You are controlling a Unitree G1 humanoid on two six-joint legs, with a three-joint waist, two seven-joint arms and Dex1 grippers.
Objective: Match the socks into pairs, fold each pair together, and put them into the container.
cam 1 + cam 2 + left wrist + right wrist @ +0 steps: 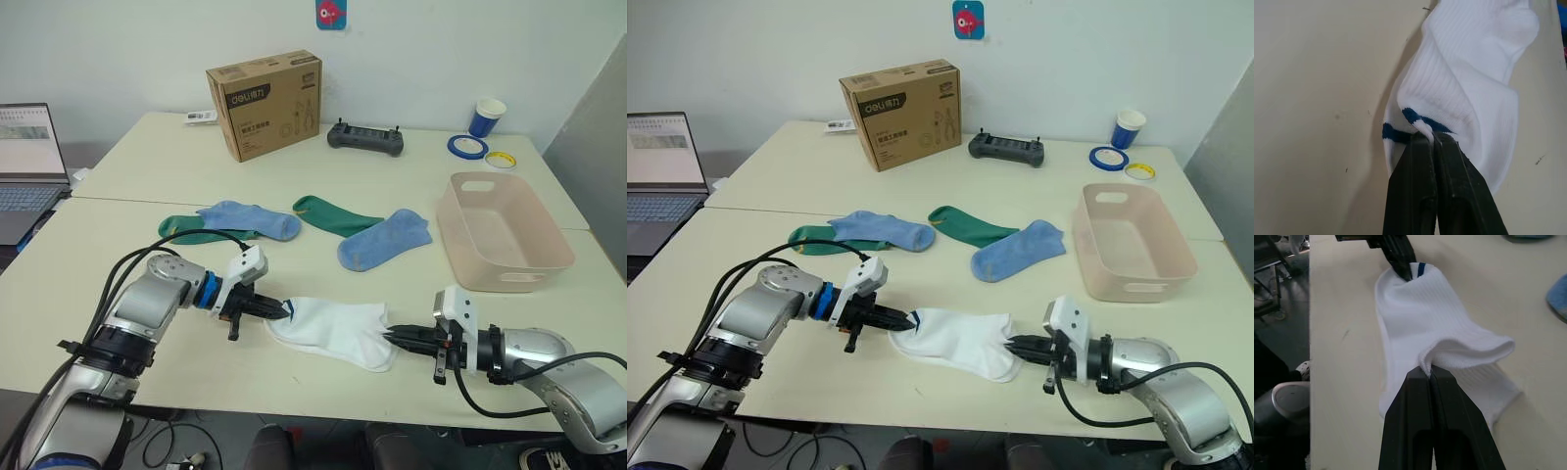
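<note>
Two white socks (338, 331) with a blue toe stripe lie one on the other near the table's front edge, stretched between both grippers. My left gripper (284, 312) is shut on their striped toe end (1422, 128). At the opposite end my right gripper (390, 336) is shut on the raised cuff of the top white sock (1449, 328). Behind them lie two light blue socks (250, 219) (384, 240) and two dark green socks (335, 215) (186, 228), the left green one partly under a blue one. The pale pink container (502, 231) stands empty at the right.
A brown cardboard box (265, 90), a black controller (364, 138), a blue paper cup (486, 117) and tape rolls (468, 146) sit along the table's far side. A laptop (29, 166) stands on the left.
</note>
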